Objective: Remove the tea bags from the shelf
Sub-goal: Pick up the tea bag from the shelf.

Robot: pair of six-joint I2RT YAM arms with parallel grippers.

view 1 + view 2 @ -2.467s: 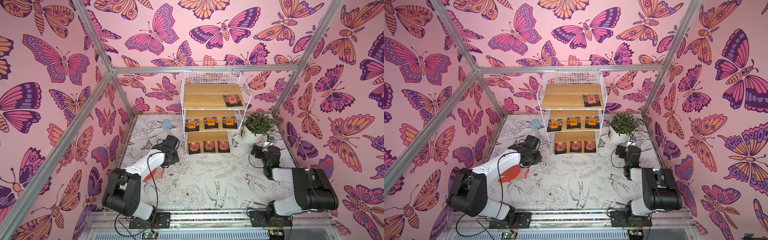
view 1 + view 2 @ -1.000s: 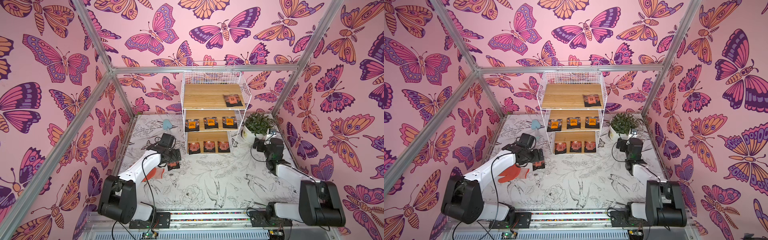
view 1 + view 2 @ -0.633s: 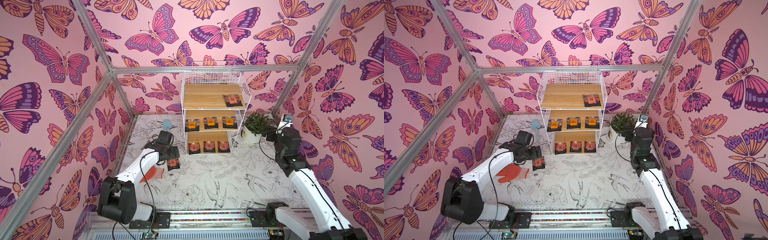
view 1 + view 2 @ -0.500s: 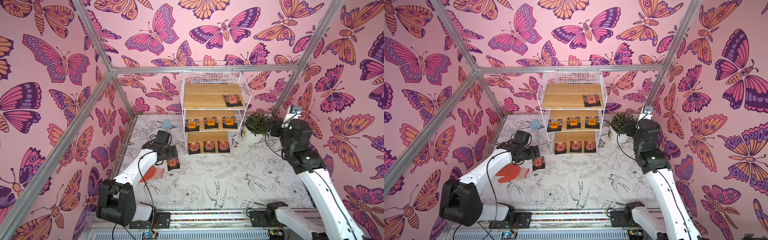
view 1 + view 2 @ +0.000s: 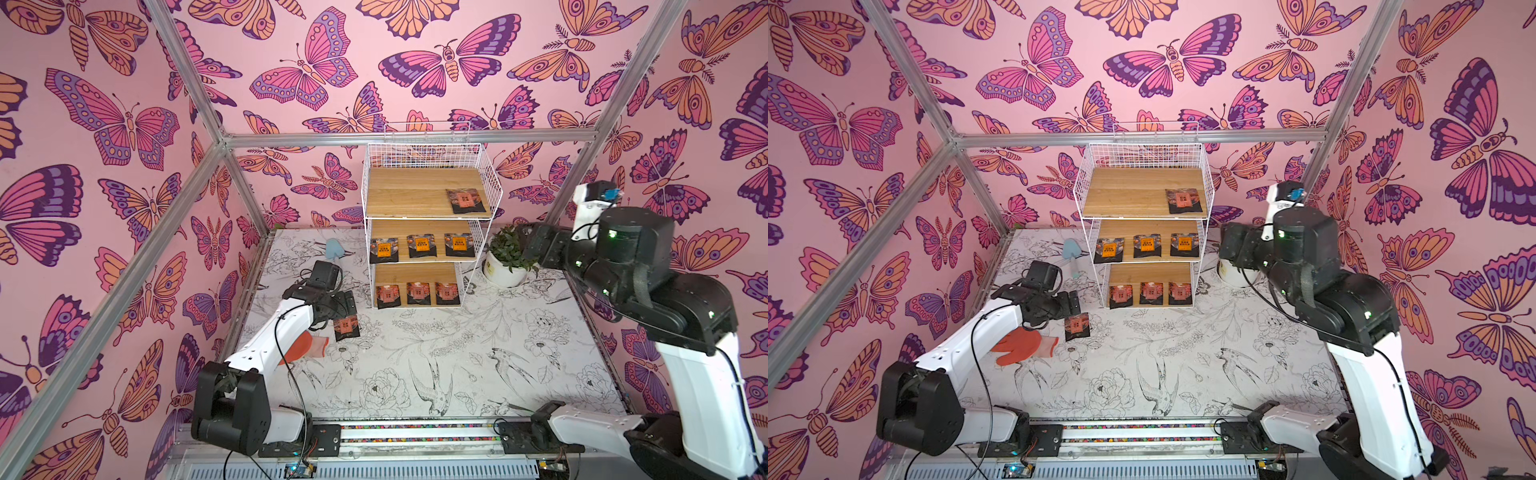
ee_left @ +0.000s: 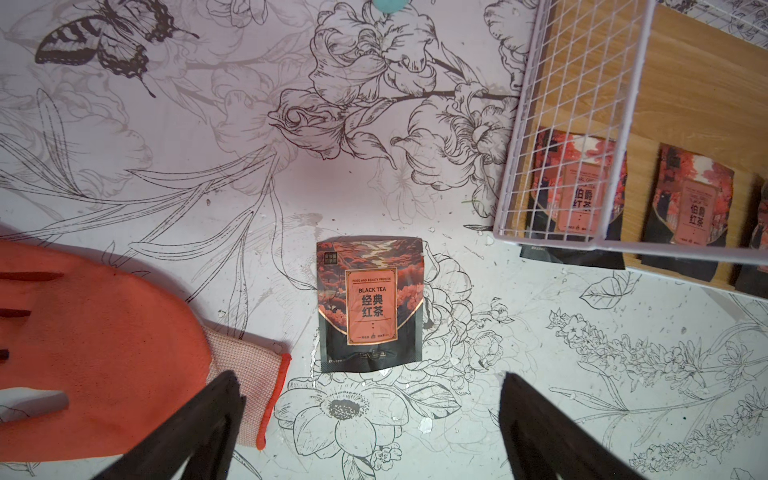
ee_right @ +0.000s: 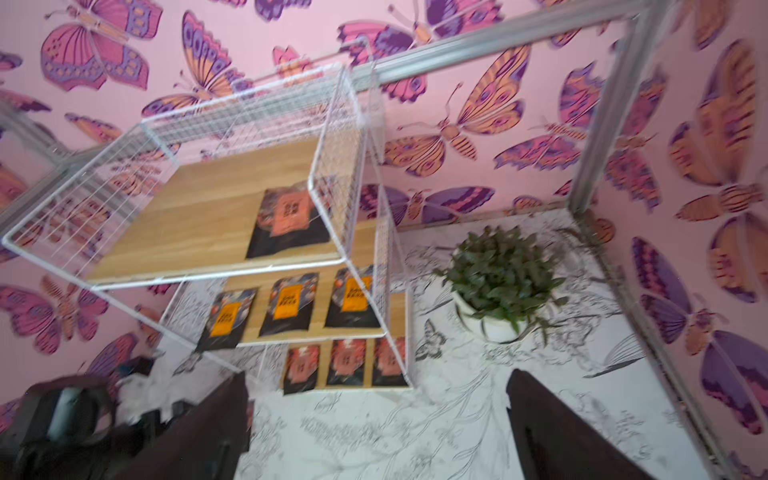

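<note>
The shelf (image 5: pixel 407 191) (image 5: pixel 1129 191) stands at the back middle. One tea bag (image 5: pixel 466 200) (image 7: pixel 291 220) lies on its top board, three (image 5: pixel 421 245) on the middle board and three (image 5: pixel 417 292) on the bottom board. Another tea bag (image 5: pixel 346 326) (image 5: pixel 1077 325) (image 6: pixel 370 303) lies flat on the table left of the shelf. My left gripper (image 5: pixel 348 302) (image 6: pixel 369 380) hovers just above it, open and empty. My right gripper (image 5: pixel 527 239) (image 7: pixel 376 378) is raised high to the right of the shelf, open and empty.
An orange glove (image 5: pixel 303 347) (image 6: pixel 95 353) lies under my left arm, beside the table tea bag. A potted plant (image 5: pixel 507 253) (image 7: pixel 498 274) stands right of the shelf, below my right gripper. A small light-blue tool (image 5: pixel 334 249) lies at the back left.
My right arm has swung up from the table to shelf height by the plant. My left gripper has drawn back slightly, and the tea bag lies free on the table.
</note>
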